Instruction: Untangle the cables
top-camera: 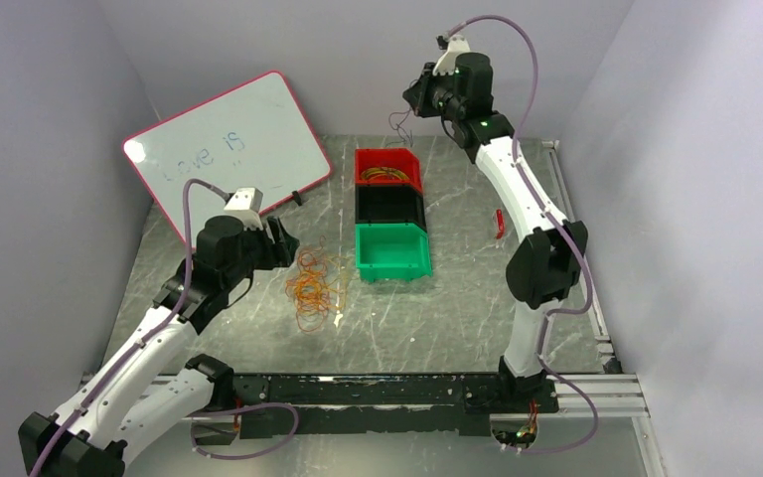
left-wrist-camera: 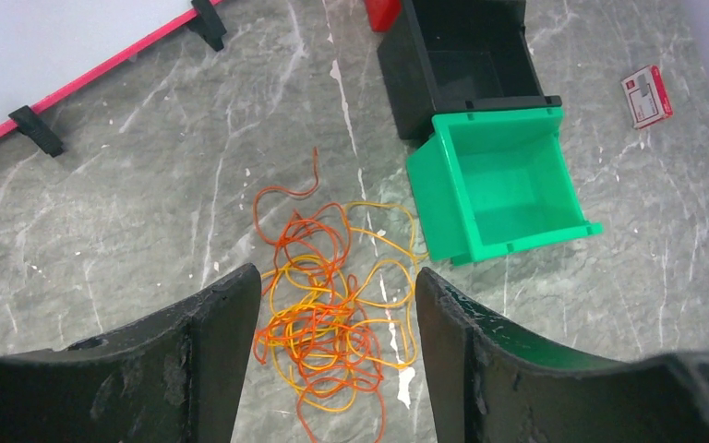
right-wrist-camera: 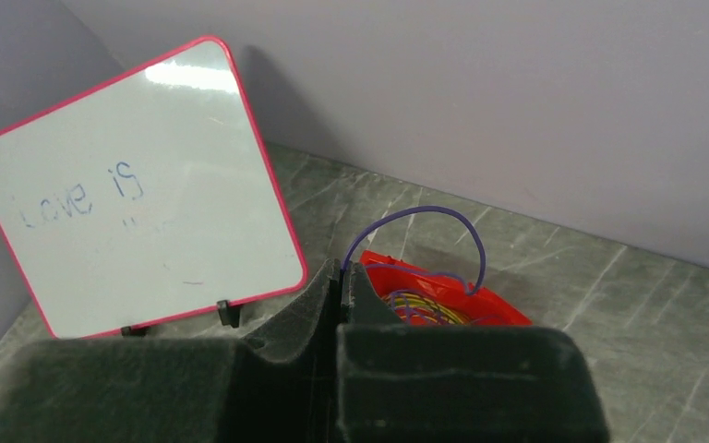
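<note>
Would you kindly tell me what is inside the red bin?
The red bin holds a coil of thin yellow and orange wires. Whatever lies beneath the coil is covered from view.

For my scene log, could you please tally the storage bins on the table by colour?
Red bin: 1
Black bin: 1
Green bin: 1
Total: 3
</note>
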Controlling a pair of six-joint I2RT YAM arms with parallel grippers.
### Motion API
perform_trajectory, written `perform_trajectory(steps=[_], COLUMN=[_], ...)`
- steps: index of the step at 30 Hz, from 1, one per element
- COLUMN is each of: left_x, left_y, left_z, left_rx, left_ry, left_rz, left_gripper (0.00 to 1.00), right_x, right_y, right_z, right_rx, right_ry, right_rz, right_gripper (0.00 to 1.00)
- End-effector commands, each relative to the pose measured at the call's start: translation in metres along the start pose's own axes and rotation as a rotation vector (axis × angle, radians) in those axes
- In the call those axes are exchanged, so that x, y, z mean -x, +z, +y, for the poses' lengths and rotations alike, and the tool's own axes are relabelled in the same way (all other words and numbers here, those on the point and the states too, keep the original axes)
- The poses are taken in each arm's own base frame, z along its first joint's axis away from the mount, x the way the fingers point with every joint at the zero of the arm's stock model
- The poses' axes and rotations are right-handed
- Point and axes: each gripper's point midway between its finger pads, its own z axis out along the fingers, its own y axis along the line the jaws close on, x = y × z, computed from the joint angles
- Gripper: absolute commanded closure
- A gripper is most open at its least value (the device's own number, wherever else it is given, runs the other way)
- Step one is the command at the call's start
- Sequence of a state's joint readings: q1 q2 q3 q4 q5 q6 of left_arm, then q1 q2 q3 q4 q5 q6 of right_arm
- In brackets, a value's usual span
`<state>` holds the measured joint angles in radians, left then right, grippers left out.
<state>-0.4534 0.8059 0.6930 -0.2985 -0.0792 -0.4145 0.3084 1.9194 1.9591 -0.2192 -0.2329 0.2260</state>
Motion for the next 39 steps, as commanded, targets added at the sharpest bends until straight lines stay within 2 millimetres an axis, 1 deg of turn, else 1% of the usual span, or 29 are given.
perform_trajectory(steps=[1, 4, 6, 8, 9, 12, 16, 22, 32, 35, 39], left_x=[0.011, 0.009, 0.009, 0.007, 0.007, 0.005, 0.004, 0.003, 0.001, 0.0, -0.001], left_y=[-0.006, -0.007, -0.008, -0.008, -0.008, -0.007, -0.007, -0.007, -0.007, -0.007, -0.007], left_z=[0.001, 0.003, 0.004, 0.005, 0.006, 0.006, 0.005, 0.004, 0.005, 0.005, 0.005], left_rx=[0.018, 0.025, 0.03, 0.034, 0.036, 0.037, 0.029, 0.024, 0.026, 0.024, 0.024], left_ry=[0.024, 0.025, 0.027, 0.029, 0.03, 0.032, 0.03, 0.024, 0.021, 0.022, 0.02], left_rz=[-0.019, -0.018, -0.018, -0.015, -0.015, -0.008, -0.006, -0.001, 0.003, 0.007, 0.007], left_gripper=[0.33, 0.33, 0.33, 0.32, 0.32, 0.33, 0.33, 0.33, 0.34, 0.34, 0.34], right_x=[0.008, 0.002, 0.002, -0.014, -0.017, -0.033, -0.061, -0.098, -0.142, -0.158, -0.186], right_y=[0.016, 0.024, 0.025, 0.036, 0.038, 0.044, 0.056, 0.07, 0.078, 0.08, 0.083], right_z=[0.006, 0.007, 0.008, 0.003, 0.003, 0.0, -0.007, -0.016, -0.034, -0.039, -0.041], right_rx=[0.066, 0.085, 0.093, 0.091, 0.094, 0.096, 0.093, 0.09, 0.041, 0.035, 0.038], right_ry=[-0.011, 0.007, 0.016, 0.033, 0.04, 0.063, 0.085, 0.114, 0.113, 0.114, 0.127], right_rz=[-0.032, -0.025, -0.028, -0.001, 0.003, 0.027, 0.081, 0.146, 0.218, 0.251, 0.308], right_gripper=[1.0, 1.0, 1.0, 1.0, 1.0, 1.0, 1.0, 1.0, 1.0, 1.0, 1.0])
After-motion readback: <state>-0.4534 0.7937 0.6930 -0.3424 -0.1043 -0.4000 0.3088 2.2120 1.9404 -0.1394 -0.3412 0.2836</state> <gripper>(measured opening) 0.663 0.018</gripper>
